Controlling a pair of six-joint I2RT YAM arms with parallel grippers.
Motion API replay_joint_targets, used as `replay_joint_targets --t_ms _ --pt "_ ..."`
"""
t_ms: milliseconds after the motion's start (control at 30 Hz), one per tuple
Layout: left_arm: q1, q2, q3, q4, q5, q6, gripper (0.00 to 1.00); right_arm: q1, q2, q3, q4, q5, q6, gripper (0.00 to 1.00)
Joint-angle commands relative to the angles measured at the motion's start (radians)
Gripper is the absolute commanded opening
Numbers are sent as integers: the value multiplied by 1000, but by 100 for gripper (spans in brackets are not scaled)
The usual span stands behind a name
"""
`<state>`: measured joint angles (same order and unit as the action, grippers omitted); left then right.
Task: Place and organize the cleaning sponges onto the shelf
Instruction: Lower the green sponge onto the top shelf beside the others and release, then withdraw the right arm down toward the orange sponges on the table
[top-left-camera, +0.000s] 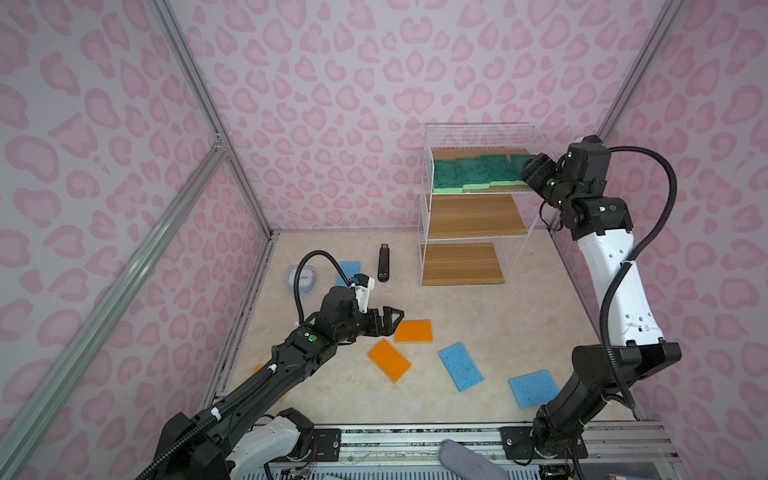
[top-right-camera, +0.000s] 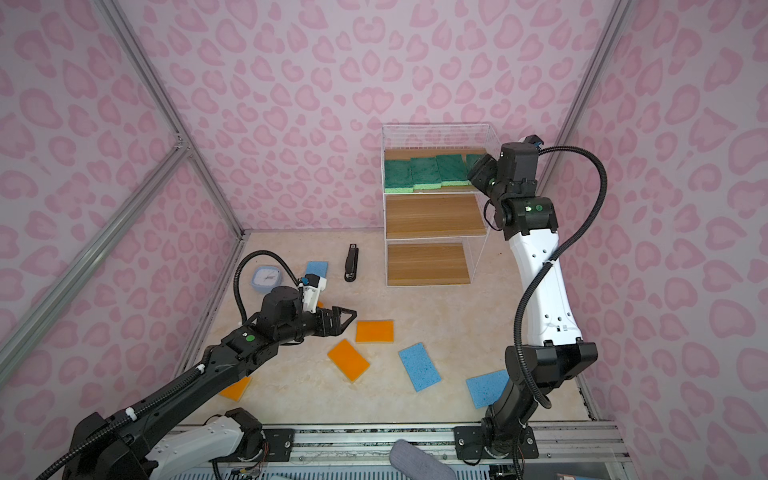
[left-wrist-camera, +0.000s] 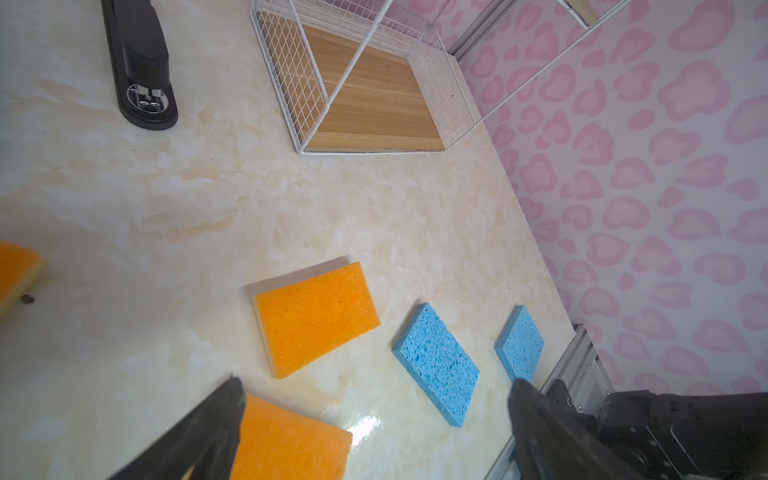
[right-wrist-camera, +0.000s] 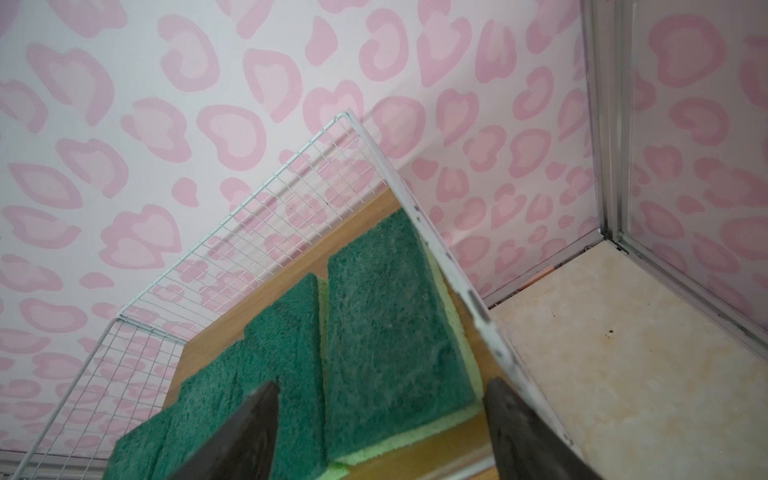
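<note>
The shelf (top-left-camera: 473, 216) stands at the back right, with several green sponges (top-left-camera: 469, 172) lying side by side on its top board. My right gripper (top-left-camera: 528, 170) is at that board's right end. In the right wrist view it (right-wrist-camera: 382, 386) is open, its fingers apart from both sides of the rightmost green sponge (right-wrist-camera: 390, 324). My left gripper (top-left-camera: 395, 322) hovers open and empty over the table beside two orange sponges (top-left-camera: 413, 331) (top-left-camera: 389, 359). Blue sponges (top-left-camera: 460, 366) (top-left-camera: 533, 387) (top-left-camera: 349, 268) lie on the table. A third orange sponge (top-right-camera: 237, 388) is half hidden under the left arm.
A black stapler (top-left-camera: 383, 264) lies left of the shelf, and a small blue clock (top-left-camera: 301, 280) sits by the left wall. Pink patterned walls enclose the table on three sides. An aluminium rail (top-left-camera: 415, 436) carrying both arm bases runs along the front.
</note>
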<state>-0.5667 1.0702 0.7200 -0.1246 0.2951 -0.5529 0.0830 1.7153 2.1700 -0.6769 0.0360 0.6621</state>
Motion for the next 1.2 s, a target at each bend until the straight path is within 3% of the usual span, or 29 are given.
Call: replay_joint_targets --t_ms 0,267,400,800,1000,1167 --pt "1 7 5 21 2 4 100 -10 -15 -26 23 -5 -22 81" --pt "1 10 13 20 3 6 100 -32 -66 -105 61 -75 1 81" --pt "1 10 10 13 -8 12 100 -54 -140 -221 134 -108 35 74" --pt "5 33 5 -68 -136 -24 96 -81 -393 -576 241 -252 35 75" --pt "12 16 -42 -104 -199 -55 88 -77 -547 -878 348 -360 68 74" --pt "13 -1 -92 -119 -209 -72 74 -33 -647 -1078 409 -399 80 73"
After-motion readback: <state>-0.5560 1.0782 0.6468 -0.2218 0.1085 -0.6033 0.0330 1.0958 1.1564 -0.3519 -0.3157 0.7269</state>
